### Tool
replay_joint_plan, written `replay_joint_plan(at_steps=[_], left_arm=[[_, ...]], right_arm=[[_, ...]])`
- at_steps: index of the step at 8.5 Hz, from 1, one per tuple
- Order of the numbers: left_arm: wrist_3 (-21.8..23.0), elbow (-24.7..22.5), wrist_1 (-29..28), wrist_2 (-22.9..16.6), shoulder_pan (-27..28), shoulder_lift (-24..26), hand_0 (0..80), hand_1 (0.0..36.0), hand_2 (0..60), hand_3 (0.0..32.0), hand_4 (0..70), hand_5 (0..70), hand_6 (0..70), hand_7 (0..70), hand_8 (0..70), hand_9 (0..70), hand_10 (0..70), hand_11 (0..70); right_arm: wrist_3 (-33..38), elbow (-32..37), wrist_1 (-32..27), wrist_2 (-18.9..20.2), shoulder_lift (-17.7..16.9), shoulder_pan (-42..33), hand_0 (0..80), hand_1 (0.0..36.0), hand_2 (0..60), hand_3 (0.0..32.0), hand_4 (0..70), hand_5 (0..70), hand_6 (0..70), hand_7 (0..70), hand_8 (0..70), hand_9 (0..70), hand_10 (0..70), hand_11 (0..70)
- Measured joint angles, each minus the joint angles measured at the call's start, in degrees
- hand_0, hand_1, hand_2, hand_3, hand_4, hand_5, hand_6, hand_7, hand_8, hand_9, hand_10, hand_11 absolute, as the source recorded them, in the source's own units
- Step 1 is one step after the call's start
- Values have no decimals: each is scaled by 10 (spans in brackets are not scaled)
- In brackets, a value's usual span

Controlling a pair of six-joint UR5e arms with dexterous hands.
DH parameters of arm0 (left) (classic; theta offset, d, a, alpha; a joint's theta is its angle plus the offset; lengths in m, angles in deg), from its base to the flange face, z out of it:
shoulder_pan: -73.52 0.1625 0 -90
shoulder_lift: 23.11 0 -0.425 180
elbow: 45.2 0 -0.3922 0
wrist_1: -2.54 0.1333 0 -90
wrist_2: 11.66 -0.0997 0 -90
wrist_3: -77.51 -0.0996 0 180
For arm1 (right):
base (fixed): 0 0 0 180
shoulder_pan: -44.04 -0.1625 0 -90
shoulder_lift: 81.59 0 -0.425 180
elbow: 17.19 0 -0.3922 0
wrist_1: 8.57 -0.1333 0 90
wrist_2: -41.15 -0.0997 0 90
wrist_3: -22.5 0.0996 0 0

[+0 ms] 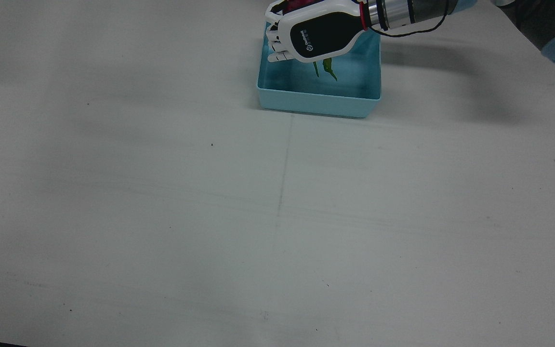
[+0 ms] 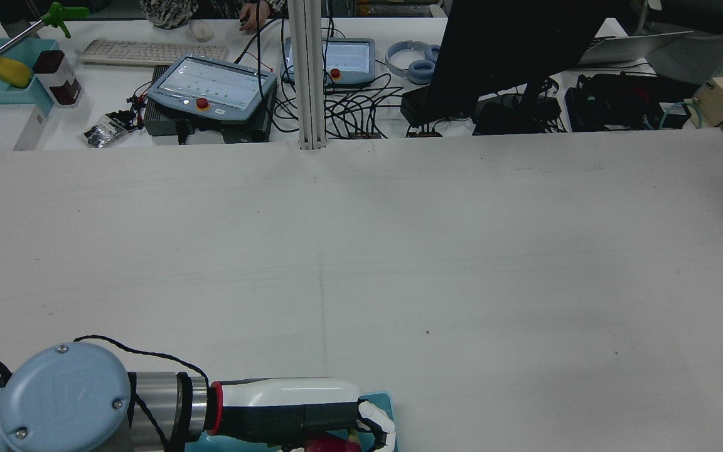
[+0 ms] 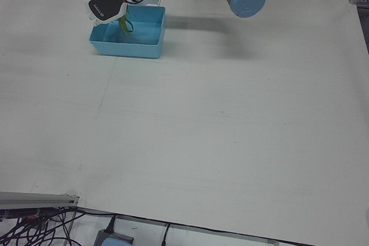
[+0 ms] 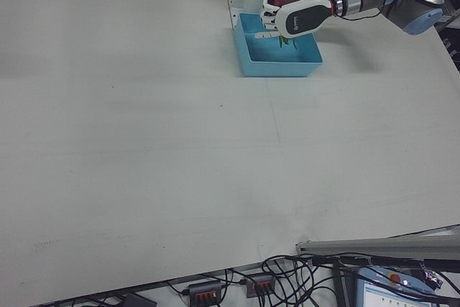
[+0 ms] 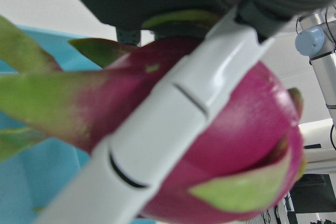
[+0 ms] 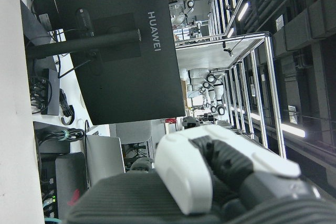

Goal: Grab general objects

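Dragon fruit (image 5: 247, 145) — magenta, green-tipped scales; bin (image 1: 316, 99) — light blue; fingers (image 5: 157, 145) white.

Table: broad white matte table (image 2: 462, 263), faintly scuffed.
Behind it: cluttered white desk (image 2: 60, 135) with black cables (image 2: 349, 107), large black monitor (image 2: 512, 50), pale keyboard (image 2: 148, 51).
Overhead: aluminium frames (image 6: 247, 51), strip lights (image 6: 257, 11).
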Motion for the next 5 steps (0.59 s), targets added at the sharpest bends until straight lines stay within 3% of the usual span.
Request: replay_joint_plan(at_steps=[1,2,3,4,5], left_arm=[[0,-10,0,-1,-8,-16,800,232,0,284,0,700,22,234,108,50,29,72],[1,-16,0,-5,-33,-27,800,203,0,236,0,700,42,250,145,55,27,65],[1,-17,-2,-20,-68,-32,800,202,0,216,13,700,68,280,154,68,42,84],[5,-11,-15,-48,-122,-38,800,187,0,174,82,700,97,320,169,90,58,104],[8,8,-40,-72,-196,-44,800,188,0,0,246,700,195,418,225,159,99,162]], right_arm=[[0,0,0,0,0,0,0,0,0,0,0,0,0,0,0,0,0,0],[0,0,0,0,0,0,0,0,0,0,0,0,0,0,0,0,0,0],[0,0,0,0,0,0,0,0,0,0,0,0,0,0,0,0,0,0],[0,0,0,0,0,0,0,0,0,0,0,0,0,0,0,0,0,0],[0,0,0,0,0,0,0,0,0,0,0,0,0,0,0,0,0,0]])
